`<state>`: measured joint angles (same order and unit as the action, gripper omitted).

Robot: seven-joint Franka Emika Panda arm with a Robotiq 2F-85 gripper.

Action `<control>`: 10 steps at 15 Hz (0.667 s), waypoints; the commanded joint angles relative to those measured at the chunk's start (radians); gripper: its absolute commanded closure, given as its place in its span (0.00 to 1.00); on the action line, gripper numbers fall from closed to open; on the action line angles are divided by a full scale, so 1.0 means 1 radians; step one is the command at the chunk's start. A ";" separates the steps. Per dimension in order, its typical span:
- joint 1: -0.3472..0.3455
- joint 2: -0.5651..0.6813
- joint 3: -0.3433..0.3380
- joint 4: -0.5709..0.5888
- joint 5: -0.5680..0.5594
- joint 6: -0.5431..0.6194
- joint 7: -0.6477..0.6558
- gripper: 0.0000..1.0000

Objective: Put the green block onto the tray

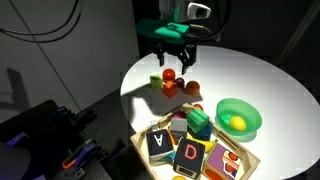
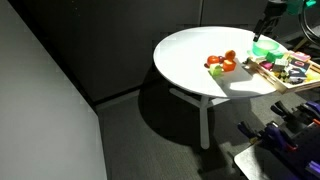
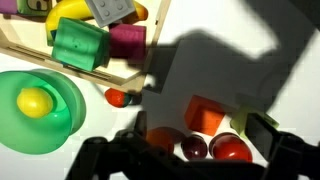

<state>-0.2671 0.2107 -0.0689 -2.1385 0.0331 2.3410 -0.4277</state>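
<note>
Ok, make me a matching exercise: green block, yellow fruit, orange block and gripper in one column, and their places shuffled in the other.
Things:
1. green block
2. yellow fruit
3. orange block
4. gripper

Places:
A. in the green bowl
B. hanging open above the table
C. on the wooden tray
D. on the bare table, outside the tray

Pairs: 1-C, 2-A, 3-D, 4-B.

On the table (image 1: 250, 70), the bowl (image 1: 222, 108) stands just beside the tray (image 1: 142, 137). The block (image 1: 199, 122) lies in the tray atop other pieces. A fruit cluster (image 1: 178, 84) lies behind them.
</note>
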 commanded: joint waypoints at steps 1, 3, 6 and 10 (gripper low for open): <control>0.033 -0.084 -0.018 -0.042 0.016 -0.073 0.057 0.00; 0.048 -0.105 -0.024 -0.037 0.003 -0.133 0.102 0.00; 0.070 -0.135 -0.027 -0.032 0.000 -0.216 0.155 0.00; 0.094 -0.183 -0.026 -0.059 0.003 -0.232 0.204 0.00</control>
<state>-0.1988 0.0877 -0.0822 -2.1571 0.0332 2.1159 -0.2685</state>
